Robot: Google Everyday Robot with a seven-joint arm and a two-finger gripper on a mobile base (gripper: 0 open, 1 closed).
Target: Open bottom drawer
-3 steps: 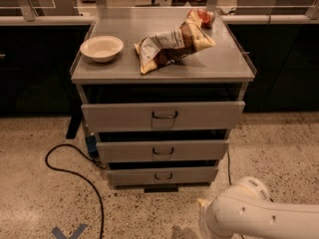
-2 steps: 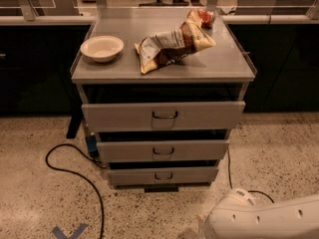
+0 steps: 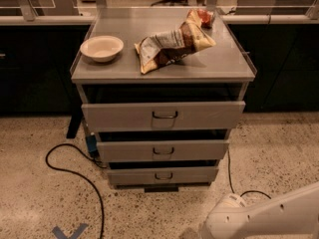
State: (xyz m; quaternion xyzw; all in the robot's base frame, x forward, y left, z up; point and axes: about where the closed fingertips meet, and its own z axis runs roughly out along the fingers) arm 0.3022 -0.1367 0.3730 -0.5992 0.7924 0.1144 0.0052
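The bottom drawer (image 3: 163, 175) is the narrowest, lowest grey front of the grey metal cabinet (image 3: 163, 66), with a small dark loop handle (image 3: 163, 176) at its centre. It stands slightly out from the cabinet, with a dark gap above it. The mid-sized drawer (image 3: 162, 151) and the widest top drawer (image 3: 163, 115) sit above it, each a bit further out. Only my white arm (image 3: 264, 217) shows, low at the bottom right, in front of and to the right of the cabinet. My gripper is out of view.
A white bowl (image 3: 101, 48) and a crumpled chip bag (image 3: 174, 41) lie on the cabinet top. A black cable (image 3: 75, 173) loops over the speckled floor at the left, and a thin cable (image 3: 234, 183) runs at the right. Dark counters stand behind.
My white arm has dropped lower and shifted slightly to the left. The drawers have not moved.
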